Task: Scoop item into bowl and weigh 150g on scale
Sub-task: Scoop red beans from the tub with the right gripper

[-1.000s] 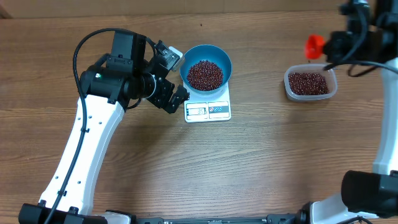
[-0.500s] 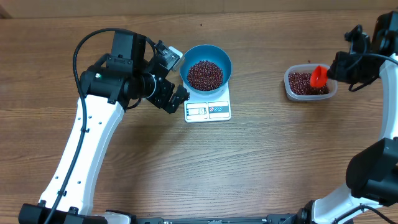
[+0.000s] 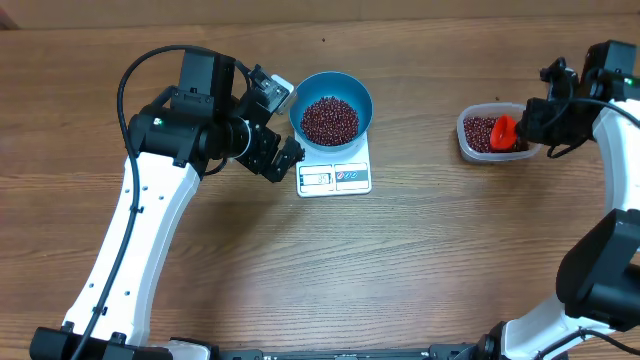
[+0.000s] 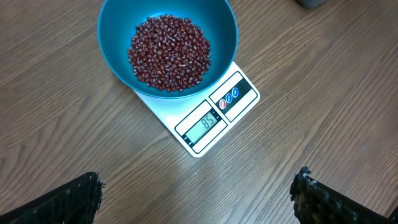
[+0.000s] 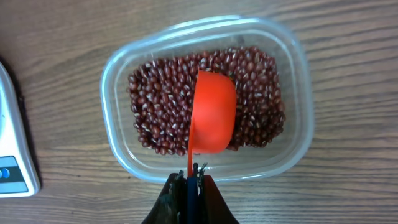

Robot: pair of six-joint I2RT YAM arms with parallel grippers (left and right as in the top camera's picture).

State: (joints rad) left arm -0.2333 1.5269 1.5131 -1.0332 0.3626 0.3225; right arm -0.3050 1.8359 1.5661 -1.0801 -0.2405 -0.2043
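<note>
The blue bowl (image 3: 345, 85) (image 4: 118, 25) stands on the white scale (image 3: 335, 178) (image 4: 214, 118), whose display reads 85. A heap of the item, dark red beans (image 3: 330, 120) (image 4: 169, 53), fills the bowl's bottom. My left gripper (image 3: 280, 158) (image 4: 196, 199) is open and empty, just left of the scale above bare table. My right gripper (image 3: 525, 128) (image 5: 193, 177) is shut on the handle of a red scoop (image 3: 503, 131) (image 5: 212, 112). The scoop's cup lies on its side on more beans (image 5: 155, 106) in a clear tub (image 3: 462, 140) (image 5: 298, 74).
The tub stands at the right of the wooden table, a good gap away from the scale. The scale's corner (image 5: 12, 155) shows at the left edge of the right wrist view. Both arms' white links reach in from the near edge.
My right arm has brought the red scoop from behind the tub forward and down into the tub's beans. The left arm, bowl and scale have not moved.
</note>
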